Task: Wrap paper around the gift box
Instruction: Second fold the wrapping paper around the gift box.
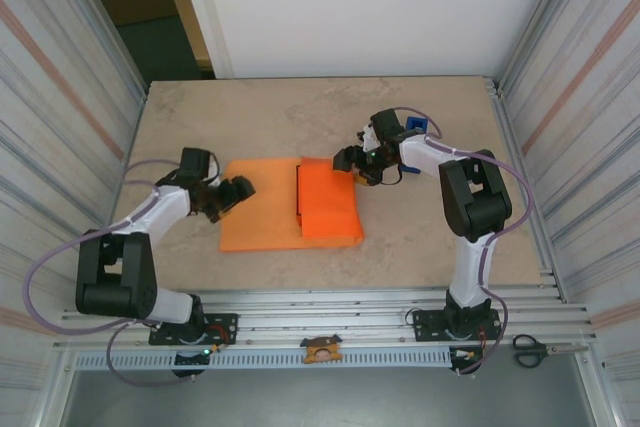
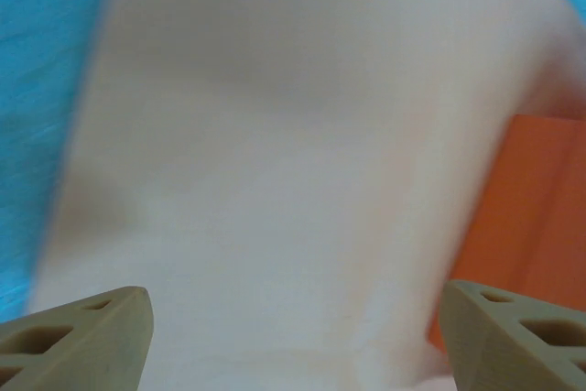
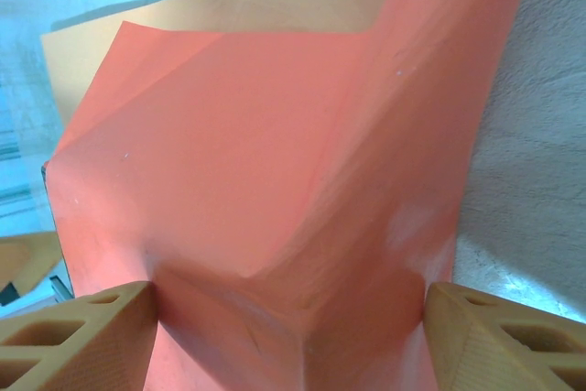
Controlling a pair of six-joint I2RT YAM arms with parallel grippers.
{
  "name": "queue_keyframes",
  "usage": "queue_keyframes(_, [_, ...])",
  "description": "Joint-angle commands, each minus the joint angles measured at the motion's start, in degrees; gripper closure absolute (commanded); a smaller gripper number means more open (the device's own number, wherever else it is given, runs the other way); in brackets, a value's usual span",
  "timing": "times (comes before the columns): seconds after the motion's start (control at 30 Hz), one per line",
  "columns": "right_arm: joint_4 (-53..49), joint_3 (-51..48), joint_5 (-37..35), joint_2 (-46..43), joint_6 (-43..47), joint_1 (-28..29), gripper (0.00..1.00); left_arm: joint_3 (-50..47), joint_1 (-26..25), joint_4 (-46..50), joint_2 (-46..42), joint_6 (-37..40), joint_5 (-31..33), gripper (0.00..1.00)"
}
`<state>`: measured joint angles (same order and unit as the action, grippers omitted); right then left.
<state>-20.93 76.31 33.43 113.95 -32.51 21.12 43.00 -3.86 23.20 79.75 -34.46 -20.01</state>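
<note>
The paper (image 1: 260, 212) lies flat on the table, and its right part is folded over the gift box. Of the box I see just a thin black edge (image 1: 299, 195) beside the folded flap (image 1: 330, 197). My left gripper (image 1: 236, 193) is at the sheet's left edge, open. Its fingertips (image 2: 82, 336) stand wide apart over a pale blurred surface, with orange paper (image 2: 540, 217) to the right. My right gripper (image 1: 351, 161) is at the flap's far right corner, closed on the paper-covered box. Its fingers (image 3: 82, 336) straddle the paper-draped corner (image 3: 302, 318).
A blue tape dispenser (image 1: 415, 127) stands behind the right gripper. Scissors (image 1: 530, 350) lie on the front rail at the right, and a small brown part (image 1: 322, 350) sits at the rail's middle. Metal walls close in both sides. Bare table (image 1: 300, 117) stretches beyond the paper.
</note>
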Motion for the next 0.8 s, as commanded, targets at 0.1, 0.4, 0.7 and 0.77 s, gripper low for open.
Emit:
queue_keyframes(0.1, [-8.43, -3.76, -9.87, 2.07, 1.04, 0.67, 0.26, -5.11, 3.24, 3.85, -5.06, -1.13, 5.32, 0.17])
queue_keyframes(0.4, [-8.45, -3.86, -9.88, 2.02, 0.89, 0.69, 0.26, -8.45, 3.77, 1.13, -3.64, -0.83, 1.30, 0.20])
queue_keyframes(0.7, [-8.52, -3.98, -9.96, 1.87, 0.96, 0.67, 0.27, -8.79, 3.77, -3.73, -4.05, 1.19, -7.03, 0.35])
queue_keyframes(0.77, [-8.56, -3.97, -9.88, 1.84, 0.96, 0.67, 0.27, -8.73, 3.77, -4.19, -4.43, 1.15, -7.49, 0.33])
